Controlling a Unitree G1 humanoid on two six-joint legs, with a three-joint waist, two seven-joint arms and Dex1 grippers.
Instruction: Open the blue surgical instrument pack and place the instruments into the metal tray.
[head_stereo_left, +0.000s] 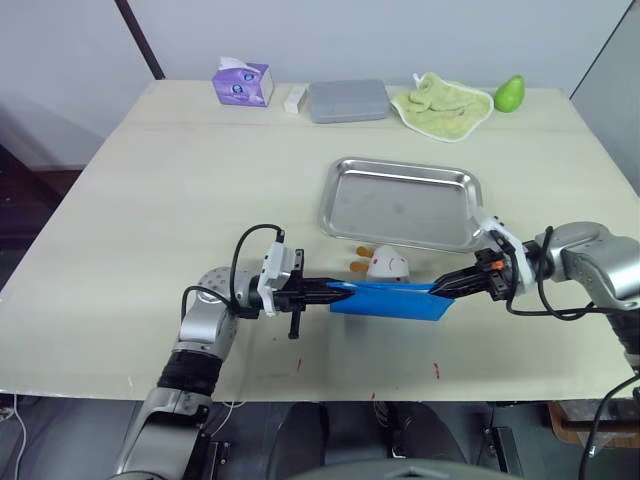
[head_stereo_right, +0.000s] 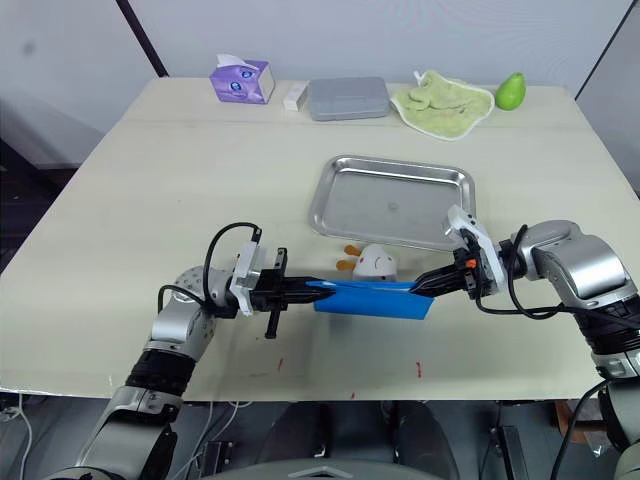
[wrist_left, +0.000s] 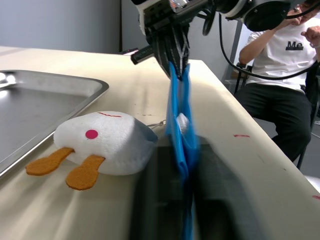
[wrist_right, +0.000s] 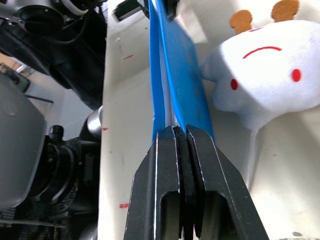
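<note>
- Plush toy (head_stereo_left: 386, 264), white with orange feet, on the table (head_stereo_left: 150, 220).
- Along the far edge: tissue box (head_stereo_left: 243, 82), white block (head_stereo_left: 296, 98), grey box (head_stereo_left: 347, 100), green cloth (head_stereo_left: 440, 104), green fruit (head_stereo_left: 510, 93).
- Seated person (wrist_left: 280, 75) beside the table.

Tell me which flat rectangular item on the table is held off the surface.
The blue surgical instrument pack, pinched between both grippers; the metal tray and grey box lie flat.

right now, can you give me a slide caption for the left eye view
Both grippers, left and right, pinch opposite ends of the blue surgical instrument pack, near the empty metal tray.
</note>
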